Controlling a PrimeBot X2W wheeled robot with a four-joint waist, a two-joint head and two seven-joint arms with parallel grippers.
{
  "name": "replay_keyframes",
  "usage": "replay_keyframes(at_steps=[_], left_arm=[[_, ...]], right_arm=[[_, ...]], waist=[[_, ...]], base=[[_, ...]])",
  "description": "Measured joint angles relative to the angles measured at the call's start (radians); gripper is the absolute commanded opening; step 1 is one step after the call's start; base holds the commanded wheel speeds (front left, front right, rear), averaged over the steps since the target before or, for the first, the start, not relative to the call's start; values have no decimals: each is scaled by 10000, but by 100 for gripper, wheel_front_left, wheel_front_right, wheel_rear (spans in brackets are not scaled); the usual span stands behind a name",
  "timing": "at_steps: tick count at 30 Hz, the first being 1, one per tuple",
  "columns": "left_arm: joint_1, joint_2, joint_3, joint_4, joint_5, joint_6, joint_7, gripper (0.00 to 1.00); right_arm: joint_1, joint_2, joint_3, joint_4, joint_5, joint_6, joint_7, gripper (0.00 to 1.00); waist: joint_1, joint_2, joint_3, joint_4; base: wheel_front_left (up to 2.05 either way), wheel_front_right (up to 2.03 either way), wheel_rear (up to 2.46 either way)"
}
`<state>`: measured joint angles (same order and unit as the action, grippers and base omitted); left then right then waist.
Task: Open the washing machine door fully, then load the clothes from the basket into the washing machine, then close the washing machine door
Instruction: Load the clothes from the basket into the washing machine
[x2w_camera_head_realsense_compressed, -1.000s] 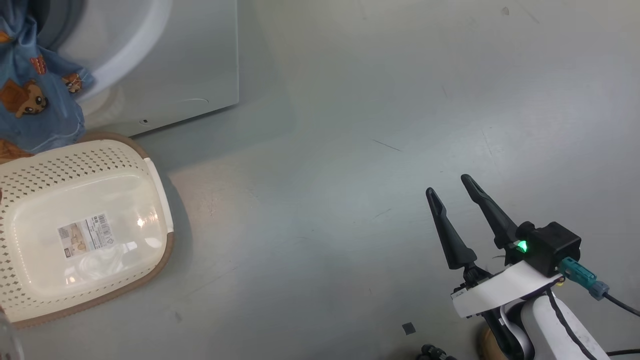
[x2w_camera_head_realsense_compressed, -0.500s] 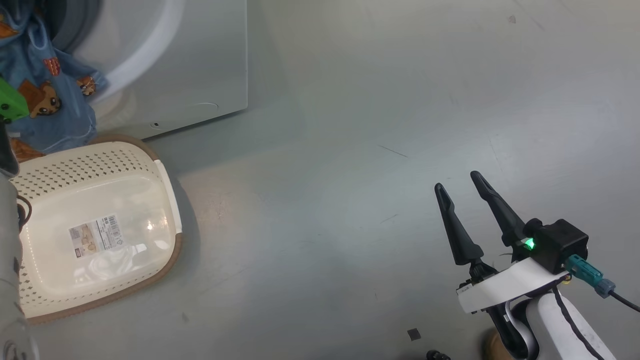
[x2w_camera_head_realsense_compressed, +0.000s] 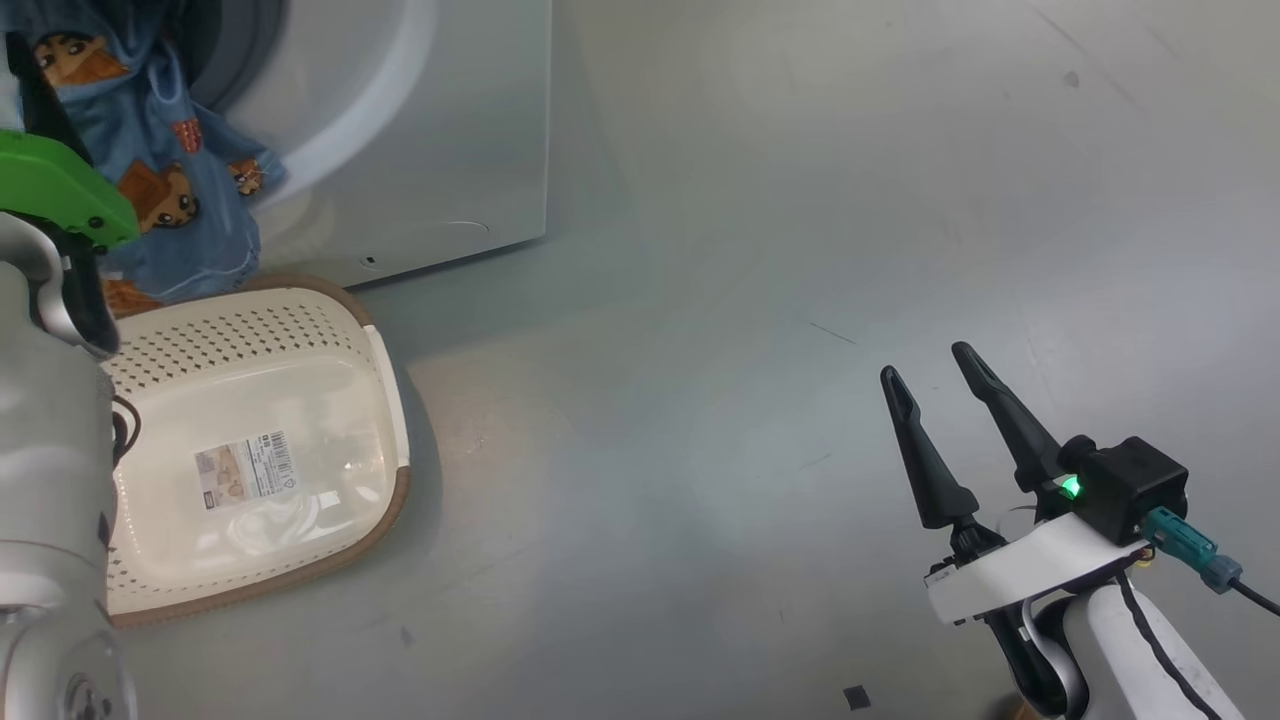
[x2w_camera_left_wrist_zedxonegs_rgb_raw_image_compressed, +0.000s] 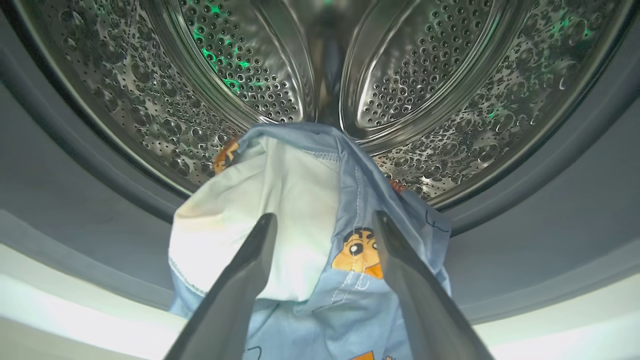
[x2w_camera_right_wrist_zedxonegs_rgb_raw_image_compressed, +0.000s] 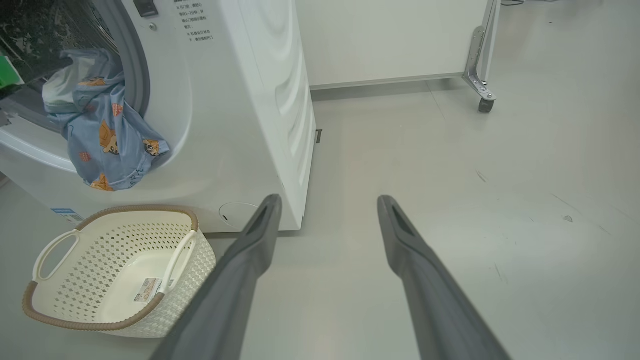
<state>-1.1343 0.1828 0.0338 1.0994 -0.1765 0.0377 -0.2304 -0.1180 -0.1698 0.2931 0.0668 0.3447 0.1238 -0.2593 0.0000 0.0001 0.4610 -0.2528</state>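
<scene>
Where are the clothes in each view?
Head view: clothes top left, hanging above the basket.
Left wrist view: clothes bottom centre, inside the open left gripper.
Right wrist view: clothes upper left, draped out of the washing machine.
Shared landmark: the grey door seal.

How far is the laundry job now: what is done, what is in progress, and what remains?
Done: the washing machine stands open and the basket is empty. In hand: the clothes lie over the opening's lip, partly in the drum, partly hanging down the front; the left gripper is open at them. Left: push the clothes fully in, then close the door.
</scene>
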Motion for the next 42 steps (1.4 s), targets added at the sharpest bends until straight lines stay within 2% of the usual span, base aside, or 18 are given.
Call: replay_keyframes(at_steps=[9,19,28,42], left_arm=[[443,-654,-290,88,6,-190,-176,100],[770,-1131,-541,61,92,-278,-180,100],[1662,-1336,-575,-324,82,-443,-198,100],[3334,-1534,-619,-1983,-102,-570,-209,100]], right_arm=[[-198,-136,-184,17,0,0,0,100],[-197,-221,-328,-38,0,0,0,100],[-237,-297,-568,-173,-17,0,0,100],[-314,-362,-700,-274,-90,0,0,100]], waist=[[0,0,-475,553],[0,0,-822,1287],[0,0,-720,1850],[0,0,-540,2313]], base=[[0,0,0],[0,0,0],[0,0,0],[0,0,0]])
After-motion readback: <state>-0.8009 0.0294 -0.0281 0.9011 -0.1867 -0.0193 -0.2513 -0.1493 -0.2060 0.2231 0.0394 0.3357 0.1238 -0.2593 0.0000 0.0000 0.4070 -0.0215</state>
